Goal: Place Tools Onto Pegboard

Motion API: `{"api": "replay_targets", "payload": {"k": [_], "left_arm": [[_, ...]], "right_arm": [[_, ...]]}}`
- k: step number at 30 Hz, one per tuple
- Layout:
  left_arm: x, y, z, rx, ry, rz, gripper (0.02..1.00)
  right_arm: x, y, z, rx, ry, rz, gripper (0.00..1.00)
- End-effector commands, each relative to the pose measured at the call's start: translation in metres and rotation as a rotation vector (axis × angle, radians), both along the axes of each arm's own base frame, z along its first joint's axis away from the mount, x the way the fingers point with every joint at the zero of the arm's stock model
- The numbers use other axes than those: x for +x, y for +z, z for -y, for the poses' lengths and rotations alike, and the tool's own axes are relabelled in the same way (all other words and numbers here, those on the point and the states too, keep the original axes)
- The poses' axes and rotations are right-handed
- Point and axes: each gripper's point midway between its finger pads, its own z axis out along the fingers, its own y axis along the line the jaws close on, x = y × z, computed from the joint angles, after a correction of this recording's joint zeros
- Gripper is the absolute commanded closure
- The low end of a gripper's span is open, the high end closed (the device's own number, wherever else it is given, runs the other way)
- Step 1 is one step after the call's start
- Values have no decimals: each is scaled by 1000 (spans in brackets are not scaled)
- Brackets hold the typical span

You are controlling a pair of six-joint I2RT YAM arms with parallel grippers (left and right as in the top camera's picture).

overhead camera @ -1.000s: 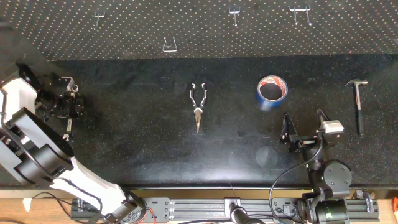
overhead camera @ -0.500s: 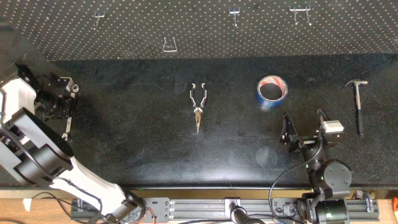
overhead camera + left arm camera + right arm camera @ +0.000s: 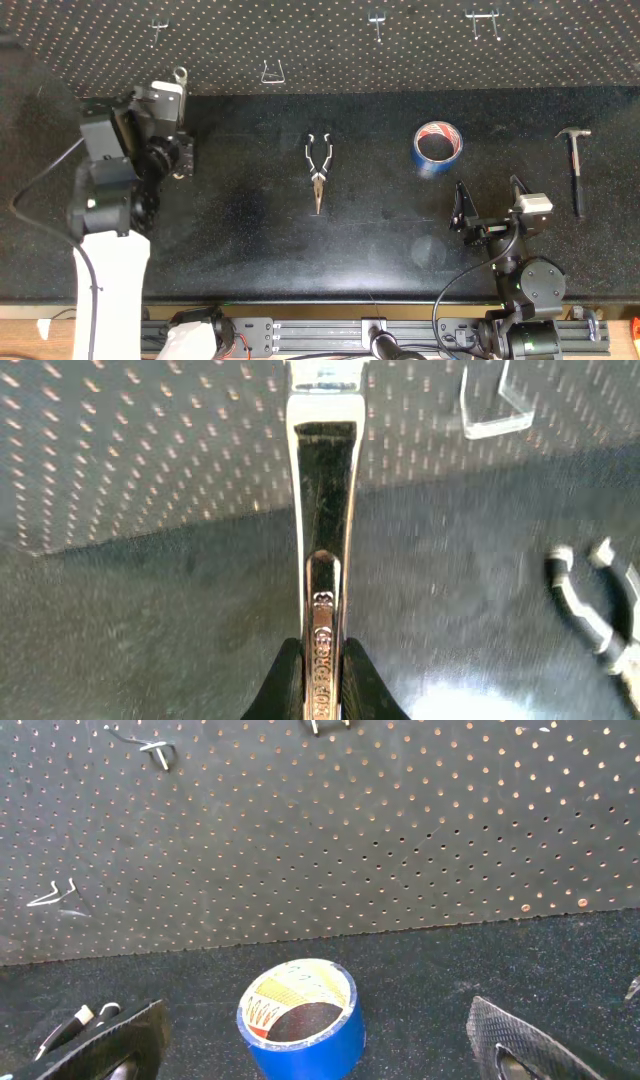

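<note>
Two arms, unlike poses. Left arm stands tall at the worktop's left side, wrist bent toward the pegboard. Its tool is clamped on the shank of a chrome wrench, fingers tight on both sides. The wrench runs straight out from the tool. Its far end shows against the board's perforated face, near a clear loop hook. From above, the wrench head sits at the pegboard's lower edge, far left.

Right arm is folded low near its base. Its tool has fingers well apart, holding nothing, and faces the blue tape roll.

Pliers lie mid-worktop. Hammer lies at the far right.
</note>
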Motion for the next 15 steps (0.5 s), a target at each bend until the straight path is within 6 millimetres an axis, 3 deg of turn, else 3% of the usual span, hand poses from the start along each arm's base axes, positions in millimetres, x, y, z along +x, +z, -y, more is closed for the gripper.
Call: {"api": "replay_targets", "payload": {"k": [1,8,11,15], "left_arm": [[9,3,-5,-43,74,102,989],[41,3,-16,-15,100,173,989],[48,2,-32,-5,202,187,991],[51,-10,-33,-6,202,155,991]], "right_arm": [[-1,-1,-4,16,19,-2,25],[-1,-1,-4,15,19,-2,25],[-1,-1,-4,16,19,-2,25],[-1,-1,-4,15,19,-2,25]]}}
